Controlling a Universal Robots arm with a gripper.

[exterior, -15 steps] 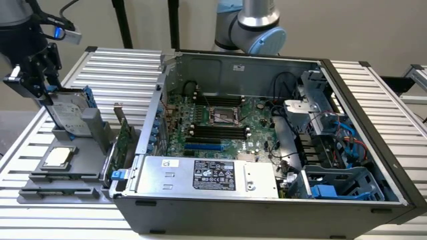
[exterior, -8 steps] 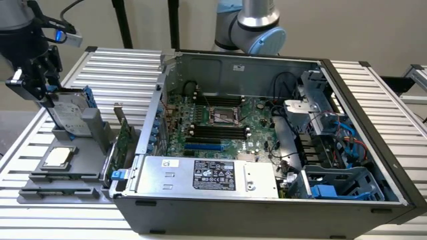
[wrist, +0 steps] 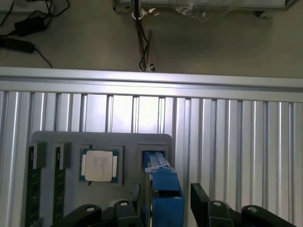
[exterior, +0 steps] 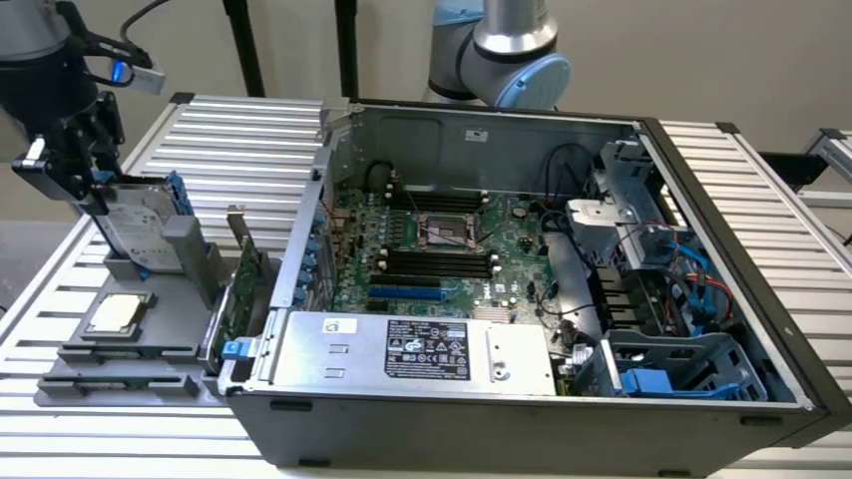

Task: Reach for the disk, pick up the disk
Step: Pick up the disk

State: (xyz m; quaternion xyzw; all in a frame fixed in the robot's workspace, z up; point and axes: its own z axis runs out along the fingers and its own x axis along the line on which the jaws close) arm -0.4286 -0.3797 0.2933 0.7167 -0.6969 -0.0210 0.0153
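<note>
Disk [wrist: 165,191] upright, btwn open jaws, prob. untouched

No wording can be read. The black label [exterior: 429,349] on the silver box [exterior: 319,351], lower middle of the exterior view, carries white print and symbols too fine to make out. A white sticker [exterior: 342,325] lies beside it. The chip [wrist: 99,165] shows faint lines of print and the disk [exterior: 140,220] a pale label, both illegible.
</note>
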